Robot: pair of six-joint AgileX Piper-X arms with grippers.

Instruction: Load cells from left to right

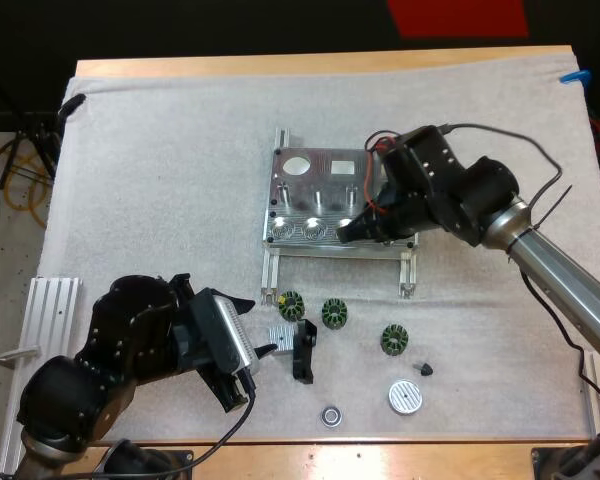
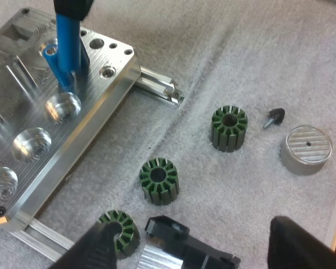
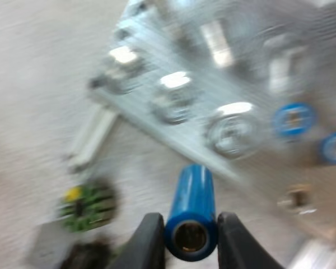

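One blue cylinder [image 3: 193,196] clenched in right pincer [image 3: 190,242] — tilted over fixture [image 1: 310,195] (left pincer [image 2: 201,249] released).

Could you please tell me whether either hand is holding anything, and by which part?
The right hand grips a blue cylinder by one end, from both sides; the left hand is open and holds nothing.

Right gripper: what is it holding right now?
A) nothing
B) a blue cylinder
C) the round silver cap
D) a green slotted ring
B: in the right wrist view, the right gripper clamps a blue cylinder from both sides, near the metal fixture.
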